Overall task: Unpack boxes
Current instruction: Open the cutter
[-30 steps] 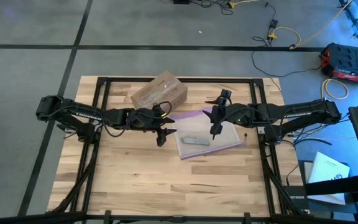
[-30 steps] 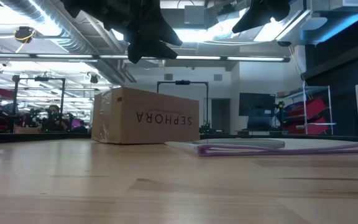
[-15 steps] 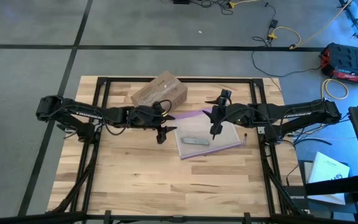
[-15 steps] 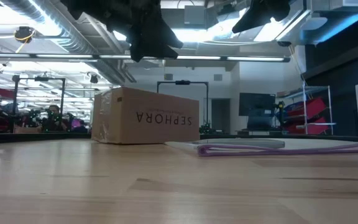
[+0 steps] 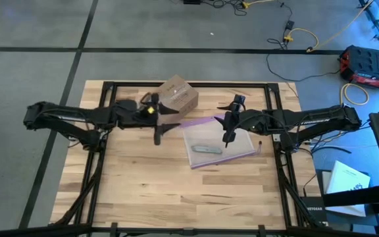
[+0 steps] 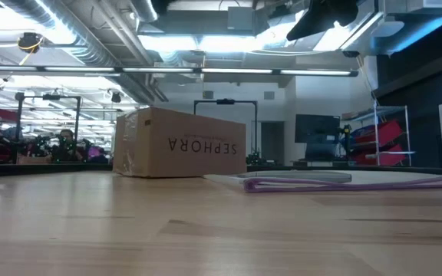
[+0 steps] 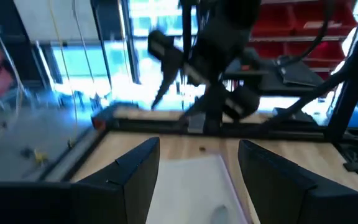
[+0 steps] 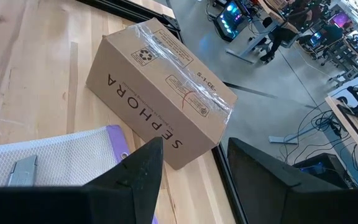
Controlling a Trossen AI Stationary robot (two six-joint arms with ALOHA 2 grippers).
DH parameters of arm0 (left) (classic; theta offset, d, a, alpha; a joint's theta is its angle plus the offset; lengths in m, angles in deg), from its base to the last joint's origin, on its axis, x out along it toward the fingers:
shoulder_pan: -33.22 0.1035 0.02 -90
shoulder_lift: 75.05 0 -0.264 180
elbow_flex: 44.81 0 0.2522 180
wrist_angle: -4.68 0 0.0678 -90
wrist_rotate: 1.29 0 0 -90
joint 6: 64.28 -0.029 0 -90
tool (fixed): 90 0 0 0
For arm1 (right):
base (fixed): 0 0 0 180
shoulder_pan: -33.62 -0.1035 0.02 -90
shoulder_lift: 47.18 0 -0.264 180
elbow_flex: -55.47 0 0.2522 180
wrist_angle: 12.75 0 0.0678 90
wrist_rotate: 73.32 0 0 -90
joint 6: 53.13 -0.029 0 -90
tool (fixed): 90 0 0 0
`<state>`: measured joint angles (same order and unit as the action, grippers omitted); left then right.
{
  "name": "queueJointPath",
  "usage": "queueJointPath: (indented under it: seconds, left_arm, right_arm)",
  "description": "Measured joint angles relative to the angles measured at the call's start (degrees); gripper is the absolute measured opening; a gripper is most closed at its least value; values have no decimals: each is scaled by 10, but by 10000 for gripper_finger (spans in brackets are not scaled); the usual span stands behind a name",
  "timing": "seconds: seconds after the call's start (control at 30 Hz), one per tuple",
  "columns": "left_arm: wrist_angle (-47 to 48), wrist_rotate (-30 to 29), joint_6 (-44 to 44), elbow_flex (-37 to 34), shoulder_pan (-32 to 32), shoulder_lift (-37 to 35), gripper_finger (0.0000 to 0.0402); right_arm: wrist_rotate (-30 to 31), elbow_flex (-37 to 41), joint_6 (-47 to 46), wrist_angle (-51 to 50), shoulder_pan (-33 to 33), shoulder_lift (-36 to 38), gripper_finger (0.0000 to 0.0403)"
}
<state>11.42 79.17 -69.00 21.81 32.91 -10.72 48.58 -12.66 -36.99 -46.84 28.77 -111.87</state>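
A brown cardboard box (image 5: 170, 97) with black "SEPHORA" lettering (image 8: 143, 113) stands upside down near the table's far edge, its flaps taped shut with clear tape; it also shows in the low view (image 6: 179, 143). My left gripper (image 5: 158, 133) hangs open just near-left of the box; its wrist view (image 7: 197, 168) looks level across the table at the right arm. My right gripper (image 5: 227, 136) hangs open above the clear plastic bag (image 5: 219, 141), to the right of the box (image 8: 191, 168). Neither gripper touches anything.
The clear bag with a purple zip edge (image 6: 351, 182) lies flat at the table's middle right, and a small grey tool (image 5: 206, 149) lies on it. Black frame rails (image 5: 189, 84) run along the table's edges. Bare wood (image 5: 176, 191) covers the near half.
My left gripper has drawn back toward the table's left and far edge, closer to the box, and risen out of the low view's top. Box, bag and right arm have stayed where they were.
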Motion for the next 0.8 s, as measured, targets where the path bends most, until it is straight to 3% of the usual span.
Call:
queueJointPath:
  seconds: [0.2,0.8]
  left_arm:
    - [17,0,-62,0,4,-33,205]
    - [44,33,-88,0,64,-40,205]
  right_arm:
    - [0,0,0,0,0,0,170]
    - [0,0,0,0,0,0,170]
